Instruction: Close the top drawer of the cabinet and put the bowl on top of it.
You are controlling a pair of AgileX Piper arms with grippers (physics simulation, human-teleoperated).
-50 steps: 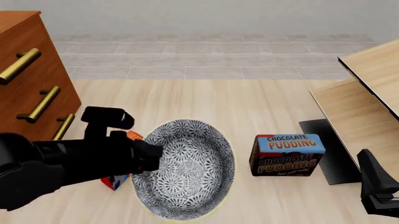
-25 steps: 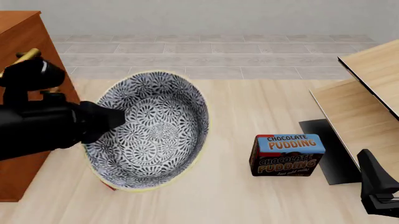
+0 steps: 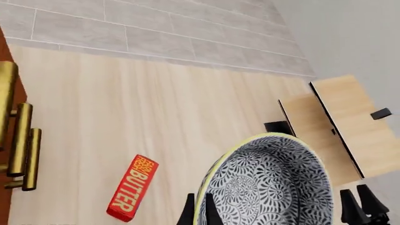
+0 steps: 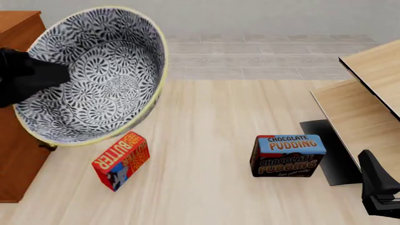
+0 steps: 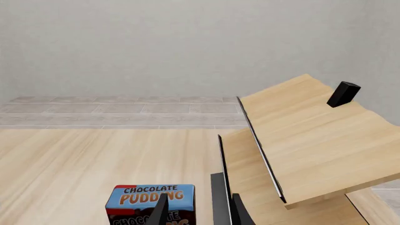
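Now | left gripper (image 3: 197,213) pinches bowl (image 4: 93,70) by its rim, tilted, lifted toward cabinet (image 4: 18,140) at 9 o'clock for topside placement | right gripper (image 5: 196,208) idle, fingers parted, empty

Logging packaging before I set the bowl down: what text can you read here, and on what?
"CHOCOLATE PUDDING": top band of the pudding box, repeated on its dark front; the small line beneath is too blurred.
"BUTTER": red butter box; the small words above it read "FARM FRESH".
The bowl bears pattern only.

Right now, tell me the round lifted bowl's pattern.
Fine black-and-white floral pattern, pale rim; front view.
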